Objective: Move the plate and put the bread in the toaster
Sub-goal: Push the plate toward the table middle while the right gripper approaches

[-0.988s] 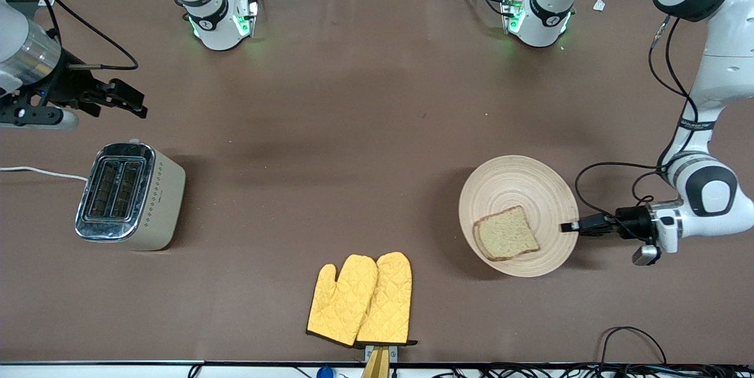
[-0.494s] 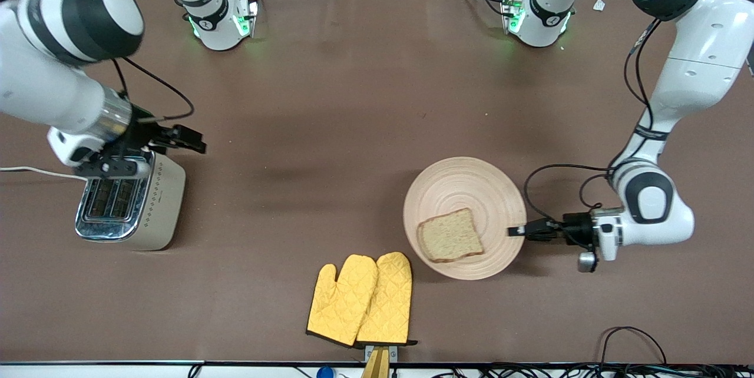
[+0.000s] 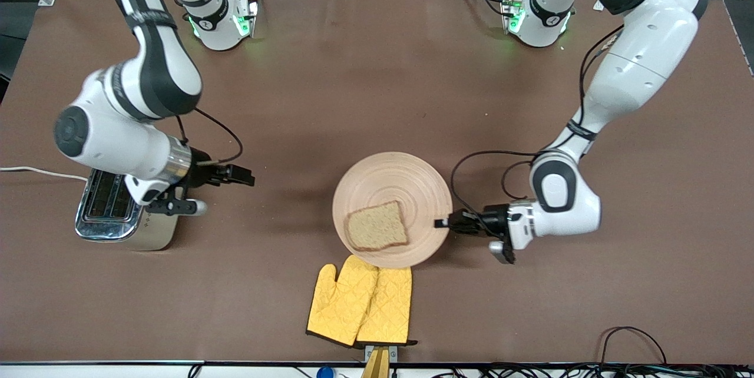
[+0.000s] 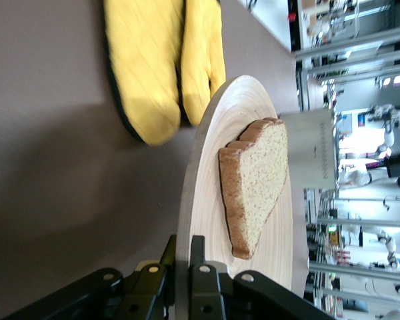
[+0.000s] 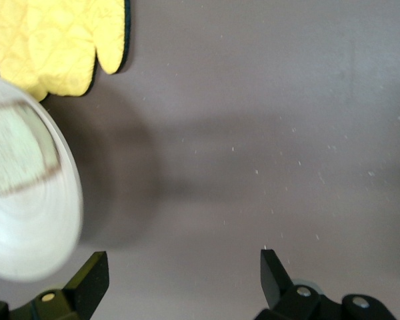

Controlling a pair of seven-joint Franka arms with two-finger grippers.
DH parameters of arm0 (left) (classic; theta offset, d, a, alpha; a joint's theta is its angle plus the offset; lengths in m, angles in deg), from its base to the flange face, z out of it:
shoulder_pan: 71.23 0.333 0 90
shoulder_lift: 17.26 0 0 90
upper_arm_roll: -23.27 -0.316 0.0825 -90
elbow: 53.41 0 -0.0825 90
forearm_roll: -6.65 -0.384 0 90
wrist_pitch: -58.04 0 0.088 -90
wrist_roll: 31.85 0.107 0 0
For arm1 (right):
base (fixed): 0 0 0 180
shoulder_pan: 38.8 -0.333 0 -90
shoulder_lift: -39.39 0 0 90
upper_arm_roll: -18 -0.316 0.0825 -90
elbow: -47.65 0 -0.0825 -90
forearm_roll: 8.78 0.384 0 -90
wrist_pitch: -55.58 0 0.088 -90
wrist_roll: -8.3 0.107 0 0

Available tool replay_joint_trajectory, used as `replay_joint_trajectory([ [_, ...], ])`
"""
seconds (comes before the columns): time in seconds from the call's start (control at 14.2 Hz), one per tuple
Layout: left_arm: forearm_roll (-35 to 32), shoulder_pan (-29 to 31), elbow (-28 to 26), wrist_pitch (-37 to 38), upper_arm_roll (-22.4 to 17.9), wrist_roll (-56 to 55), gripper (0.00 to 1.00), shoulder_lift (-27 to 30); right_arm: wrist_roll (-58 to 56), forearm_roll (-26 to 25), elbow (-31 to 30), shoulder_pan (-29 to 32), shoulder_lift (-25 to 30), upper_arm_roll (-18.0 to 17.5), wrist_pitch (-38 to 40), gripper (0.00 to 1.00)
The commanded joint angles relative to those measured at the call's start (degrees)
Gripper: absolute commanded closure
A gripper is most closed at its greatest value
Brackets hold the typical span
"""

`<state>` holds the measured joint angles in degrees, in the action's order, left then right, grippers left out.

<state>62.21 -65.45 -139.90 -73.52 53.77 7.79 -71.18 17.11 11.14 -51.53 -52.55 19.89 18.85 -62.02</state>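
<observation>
The left gripper (image 3: 440, 224) is clamped on the rim of the plate (image 3: 406, 186), at the edge toward the left arm's end of the table; in the left wrist view its fingers (image 4: 203, 283) pinch that rim from both sides. The bread (image 3: 376, 226) lies flat on the plate, on the part nearer the front camera. A pair of yellow oven mitts (image 3: 360, 299) sits just beside the plate, nearer the camera, and the plate's rim overlaps their tips, so that's the tight spot.

The right gripper (image 3: 242, 177) hangs spread wide over bare table, next to the toaster (image 3: 121, 207), gripping nothing. The toaster stands at the right arm's end, partly covered by that arm's wrist, its white cord (image 3: 41, 172) trailing off the edge of the view.

No readable writing anywhere. The brown table (image 3: 365, 83) is matte and a bit wrinkled, with black cables (image 3: 633, 337) at the near edge.
</observation>
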Motion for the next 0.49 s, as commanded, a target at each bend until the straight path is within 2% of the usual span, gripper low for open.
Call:
replay_joint_trajectory([
  [0.0, 1.83, 0.28, -4.20, 0.25, 1.31, 0.95, 1.00, 1.37, -0.46, 1.09, -2.68, 0.31, -0.18, 0.29, -4.30, 0.00],
  [0.42, 1.91, -1.12, -9.22, -7.73, 4.82, 4.99, 1.00, 0.93, -0.37, 1.09, -2.77, -0.04, -2.55, 0.29, -5.36, 0.00],
])
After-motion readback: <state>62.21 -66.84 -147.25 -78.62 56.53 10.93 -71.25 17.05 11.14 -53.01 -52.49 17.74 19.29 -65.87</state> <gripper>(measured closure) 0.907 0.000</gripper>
